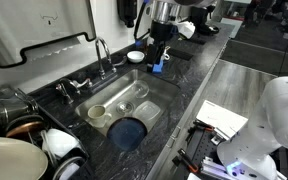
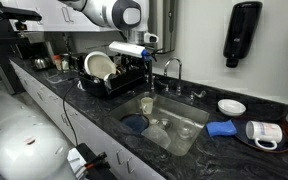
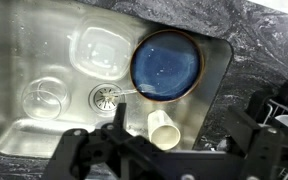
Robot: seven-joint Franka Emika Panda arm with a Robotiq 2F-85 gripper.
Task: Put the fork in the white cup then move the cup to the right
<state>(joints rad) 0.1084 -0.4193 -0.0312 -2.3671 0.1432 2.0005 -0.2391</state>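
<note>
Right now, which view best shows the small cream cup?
Wrist view: the small round cream cup is large, beside the dark blue round dish. In an exterior view it is tiny but whole; in an exterior view across the steel sink, I can find it too.

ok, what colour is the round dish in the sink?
The dish is dark blue, clearest in the wrist view.

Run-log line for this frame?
stage: approach | gripper: open, empty, high off sink | white cup: in sink beside blue dish | fork: not made out
</note>
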